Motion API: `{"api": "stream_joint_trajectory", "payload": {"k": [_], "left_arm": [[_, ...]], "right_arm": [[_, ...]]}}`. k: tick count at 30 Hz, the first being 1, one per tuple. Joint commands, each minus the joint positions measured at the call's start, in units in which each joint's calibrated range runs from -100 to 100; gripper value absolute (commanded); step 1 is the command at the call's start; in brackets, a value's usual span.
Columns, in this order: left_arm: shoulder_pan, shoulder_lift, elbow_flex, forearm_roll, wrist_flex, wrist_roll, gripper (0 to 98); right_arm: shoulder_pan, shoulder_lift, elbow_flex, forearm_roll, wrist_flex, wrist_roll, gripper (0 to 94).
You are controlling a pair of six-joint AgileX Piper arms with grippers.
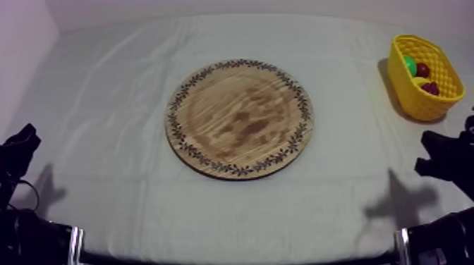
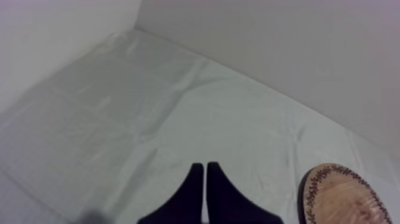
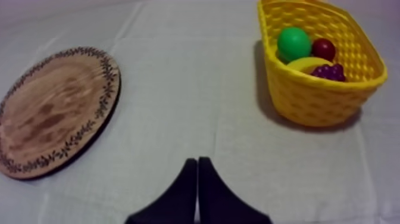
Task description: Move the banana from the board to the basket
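**Figure. Closing stage of the transfer.** The wooden board lies bare at the centre of the table; nothing rests on it. We find the banana inside the yellow basket on the right side of the table. It lies among a green fruit, a small red fruit and a bunch of grapes. The green fruit may be the pear, though it reads too round for us to be sure.

The left end effector is closed on nothing, its 2 fingers lying together as a narrow wedge above bare cloth near the board's rim. The right end effector is likewise closed and empty, over the cloth just in front of the basket. In the top view both arms sit low at their own sides, well apart from the board.

We judge the placing to be done. The next move calls for no grasp, only that both arms rest where they are.

Room is ample, since the cloth around the board is open on every side. The 1 edge to respect is the basket's near wall, which stands near the right arm; a sweep toward it could tip the basket and its 4 fruits.
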Motion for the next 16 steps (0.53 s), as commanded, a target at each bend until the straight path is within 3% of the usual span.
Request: {"api": "stream_joint_trajectory", "payload": {"k": [1, 8, 16], "left_arm": [[0.0, 0.0, 0.0, -0.02, 0.0, 0.0, 0.1], [0.0, 0.0, 0.0, -0.02, 0.0, 0.0, 0.1], [0.0, 0.0, 0.0, -0.02, 0.0, 0.0, 0.1]], "right_arm": [[0.0, -0.5, 0.8, -0.3, -1.2, 1.7, 0.2], [-0.5, -2.5, 1.3, -0.5, -2.8, 5.2, 0.2], [-1.0, -4.2, 1.4, -0.5, -3.5, 6.0, 0.2]]}}
